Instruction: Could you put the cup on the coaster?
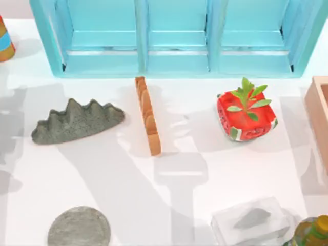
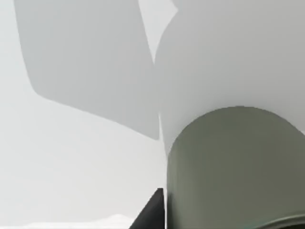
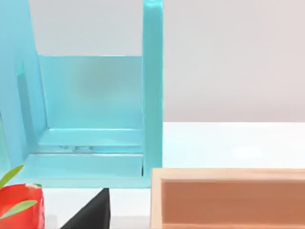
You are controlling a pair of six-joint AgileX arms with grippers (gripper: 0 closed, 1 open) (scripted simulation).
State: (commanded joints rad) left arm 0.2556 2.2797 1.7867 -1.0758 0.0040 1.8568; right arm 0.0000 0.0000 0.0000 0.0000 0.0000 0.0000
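Observation:
The cup (image 2: 233,162), plain dull grey-green, looms very close in the left wrist view above the white table. My left gripper (image 2: 233,214) is shut on it, one dark finger (image 2: 151,214) pressed against its side wall while the other is hidden by the cup. The coaster (image 1: 78,227), a flat speckled grey disc, lies at the front left of the table in the top view. A dark part of my right gripper (image 3: 93,212) shows near a wooden box (image 3: 228,195), at the table's right side.
A jagged grey rock (image 1: 77,122) lies left of centre, beside an orange wooden strip (image 1: 147,115). A teal shelf (image 1: 174,36) spans the back. A watermelon planter (image 1: 246,115), the wooden box (image 1: 320,113), a clear case (image 1: 251,220), a bottle (image 1: 312,233) and a striped object (image 1: 5,41) stand around.

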